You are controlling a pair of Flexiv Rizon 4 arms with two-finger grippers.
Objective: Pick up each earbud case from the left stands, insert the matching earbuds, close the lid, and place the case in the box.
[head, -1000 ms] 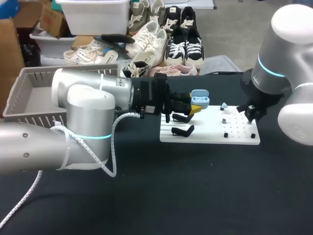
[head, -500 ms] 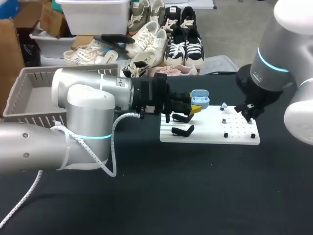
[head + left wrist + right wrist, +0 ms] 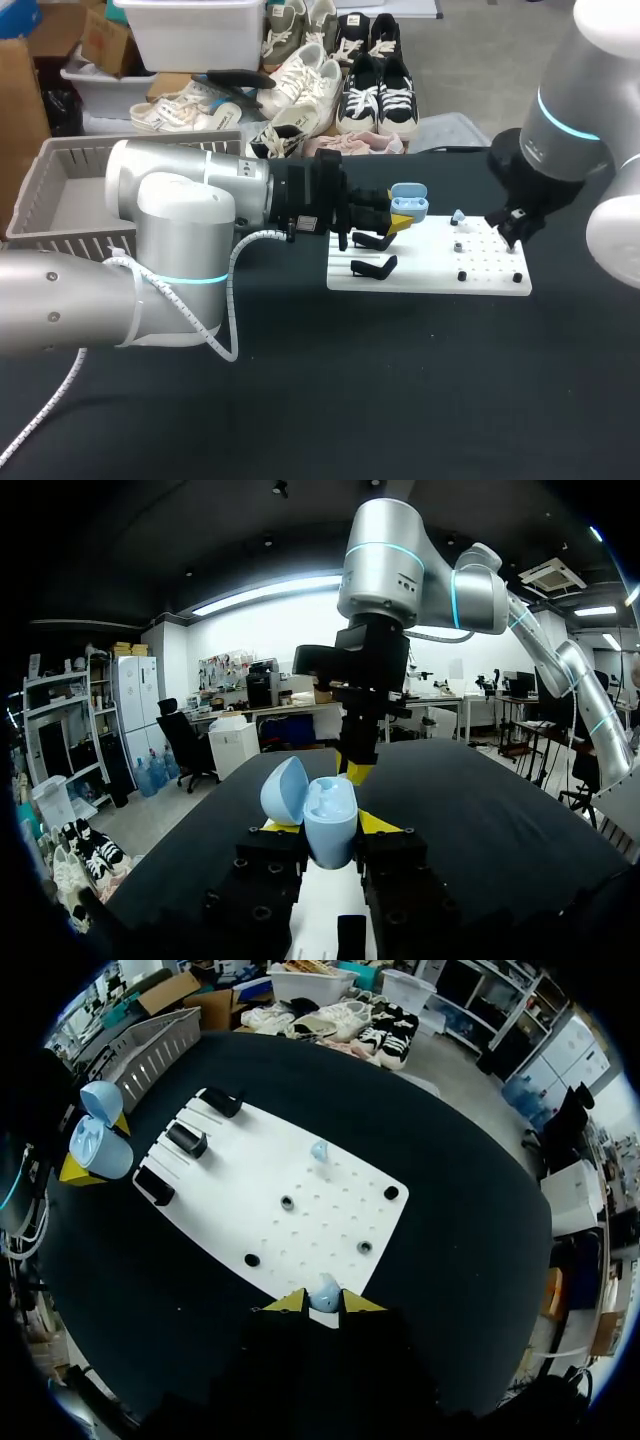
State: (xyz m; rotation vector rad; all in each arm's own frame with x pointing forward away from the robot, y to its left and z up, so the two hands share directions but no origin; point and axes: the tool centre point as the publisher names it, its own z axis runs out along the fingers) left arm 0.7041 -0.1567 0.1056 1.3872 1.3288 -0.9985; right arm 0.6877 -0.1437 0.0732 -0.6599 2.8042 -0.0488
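Earbud case point(image 3: 330, 815), light blue with its lid open, is clamped between the fingers of our left gripper point(image 3: 402, 214) above the left half of the white board point(image 3: 300, 1175). Our right gripper point(image 3: 323, 1302) grips one earbud point(image 3: 325, 1290) over the board's right edge. A second earbud point(image 3: 319, 1150) sits near its far edge.

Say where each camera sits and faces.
Head view: above, behind, looking down on left arm, right arm, white pegged board.
Left wrist view: looks along the left tool gripping the open light blue earbud case, toward the right arm.
Right wrist view: looks down past the right tool, holding a light blue earbud, onto the board.
Shared: the case.
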